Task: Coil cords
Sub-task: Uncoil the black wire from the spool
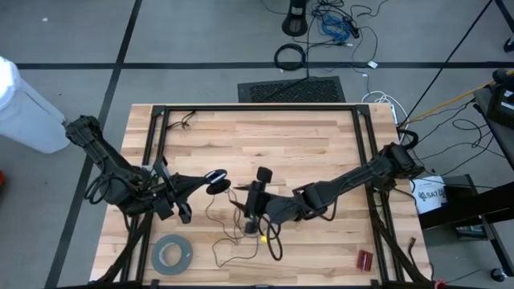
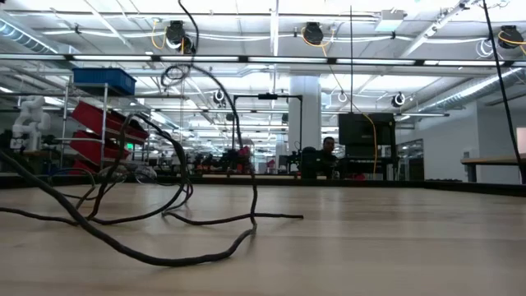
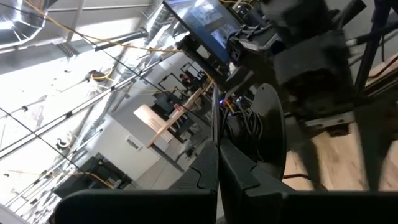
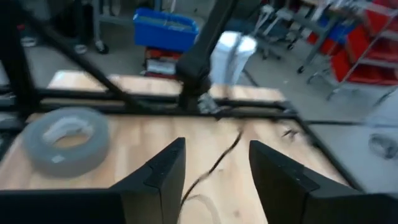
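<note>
The cord is a very thin dark wire (image 1: 218, 247) joined to a small black spool with two round flanges. My left gripper (image 1: 206, 184) is raised above the table's left half and shut at the spool end. From there the wire drops and lies in loose loops (image 2: 164, 220) on the wood near the front edge. My right gripper (image 1: 245, 210) hovers over those loops at the table's middle. It is open, with nothing between its fingers (image 4: 163, 171), and the wire (image 4: 219, 158) lies on the table below them. My left gripper is shut at the cord's spool end, lifted clear of the table. In its wrist view the spool shows a round face beside the closed fingers (image 3: 239, 177), and a thin line (image 3: 214, 118) rises from between them. Whether wire or spool rim is pinched cannot be told.
A wide grey tape roll (image 1: 172, 254) lies near the front left corner. A small red object (image 1: 365, 258) sits at the front right, and a small yellow piece (image 1: 263, 238) among the wire loops. A black frame (image 1: 257, 107) borders the table.
</note>
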Controlling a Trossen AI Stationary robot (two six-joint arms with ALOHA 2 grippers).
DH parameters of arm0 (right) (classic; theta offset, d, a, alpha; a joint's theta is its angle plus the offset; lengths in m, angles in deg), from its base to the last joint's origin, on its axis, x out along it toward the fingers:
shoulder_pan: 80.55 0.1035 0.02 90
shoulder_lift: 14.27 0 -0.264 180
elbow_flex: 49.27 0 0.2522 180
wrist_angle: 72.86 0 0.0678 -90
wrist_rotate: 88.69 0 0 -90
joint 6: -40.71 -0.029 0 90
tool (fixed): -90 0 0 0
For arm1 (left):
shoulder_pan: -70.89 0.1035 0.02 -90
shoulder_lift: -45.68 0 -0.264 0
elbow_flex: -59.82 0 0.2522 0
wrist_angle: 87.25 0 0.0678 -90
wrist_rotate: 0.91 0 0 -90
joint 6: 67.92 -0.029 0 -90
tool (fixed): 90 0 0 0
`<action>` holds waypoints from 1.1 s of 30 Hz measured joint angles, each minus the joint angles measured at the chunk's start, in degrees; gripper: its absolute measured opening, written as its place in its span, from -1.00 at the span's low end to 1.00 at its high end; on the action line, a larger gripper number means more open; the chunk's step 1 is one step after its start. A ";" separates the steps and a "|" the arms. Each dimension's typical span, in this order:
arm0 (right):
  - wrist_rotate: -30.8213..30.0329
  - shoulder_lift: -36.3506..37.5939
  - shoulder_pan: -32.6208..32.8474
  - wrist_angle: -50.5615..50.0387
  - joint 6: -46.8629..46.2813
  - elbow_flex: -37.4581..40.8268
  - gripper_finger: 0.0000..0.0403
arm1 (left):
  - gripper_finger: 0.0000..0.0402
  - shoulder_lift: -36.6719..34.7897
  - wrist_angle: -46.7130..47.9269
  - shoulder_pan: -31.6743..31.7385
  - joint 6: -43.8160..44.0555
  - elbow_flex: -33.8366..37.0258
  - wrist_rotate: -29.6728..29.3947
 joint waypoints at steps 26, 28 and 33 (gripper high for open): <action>4.93 -1.46 -1.83 7.87 4.69 -0.02 -0.59 | -1.00 0.04 5.44 0.10 4.46 -0.01 2.78; 4.73 -1.46 -1.79 7.91 4.79 -0.02 -0.75 | -1.00 0.06 5.44 0.39 4.43 0.00 2.78; 2.46 -1.46 -1.66 7.93 5.11 -0.02 -0.96 | -1.00 0.04 5.44 0.44 4.75 0.00 2.99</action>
